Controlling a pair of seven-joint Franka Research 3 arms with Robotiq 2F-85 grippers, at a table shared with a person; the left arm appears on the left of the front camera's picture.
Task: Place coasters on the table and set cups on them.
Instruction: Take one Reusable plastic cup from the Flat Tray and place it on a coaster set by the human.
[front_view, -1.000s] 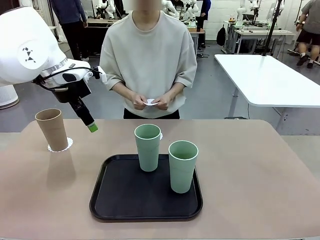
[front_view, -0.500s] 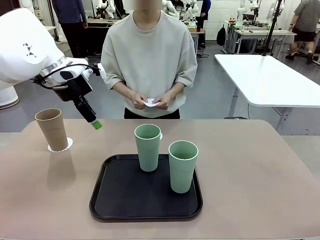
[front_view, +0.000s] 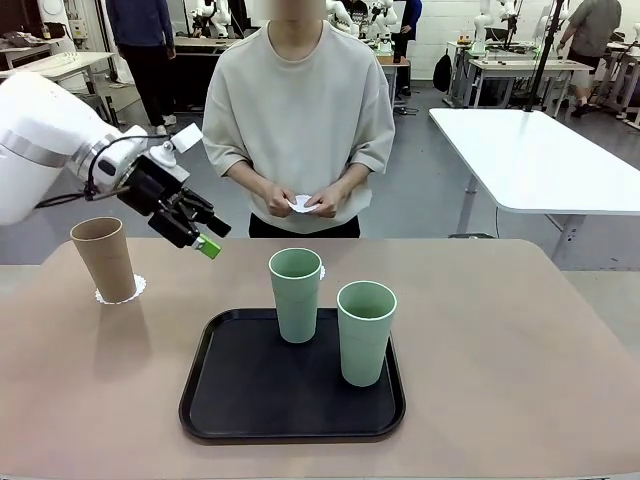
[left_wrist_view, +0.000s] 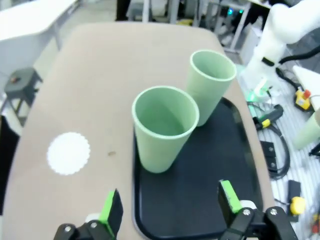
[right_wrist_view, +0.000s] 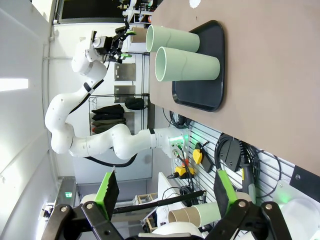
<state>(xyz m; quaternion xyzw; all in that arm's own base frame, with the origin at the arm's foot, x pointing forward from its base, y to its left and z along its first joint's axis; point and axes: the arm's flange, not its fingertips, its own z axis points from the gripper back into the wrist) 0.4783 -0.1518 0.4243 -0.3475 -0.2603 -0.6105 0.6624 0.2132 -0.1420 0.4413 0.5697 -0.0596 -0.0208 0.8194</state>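
**A:** Is any writing showing that you can read?

**B:** Whatever print is sitting on the gear at the back is too small to make out. The cups are showing plain sides.

**A:** How many cups are you counting?

**B:** Three. The brown cup (front_view: 103, 258) is standing upright at the left of the table (front_view: 520, 340), on the first coaster (front_view: 120, 291), whose lacy edge is peeking out around its base. Two are standing on the black tray (front_view: 215, 400): the far green cup (front_view: 296, 295) by the back edge, and the near green cup (front_view: 366, 332) just beside it, closer to the robot.

**A:** And coasters?

**B:** Three as well. The second coaster (left_wrist_view: 68, 153) is lying flat on the bare table just beyond the tray. From the front the far green cup is hiding nearly all of it, while the left wrist camera is showing it whole. The third coaster (front_view: 302, 204) is being held by the person's hands (front_view: 330, 205) at waist height, with fingers covering much of it.

**A:** What are the grippers doing?

**B:** The left gripper (front_view: 213, 237) is hovering in the air between the brown cup and the tray, fingers spread, holding nothing. The right gripper (right_wrist_view: 165, 190) is also standing spread and empty, well away from the tray, its view rolled sideways.

**A:** Is anything cut off?

**B:** The left arm is running off the front picture's left edge, and the tray's near end is dropping below the left wrist picture.
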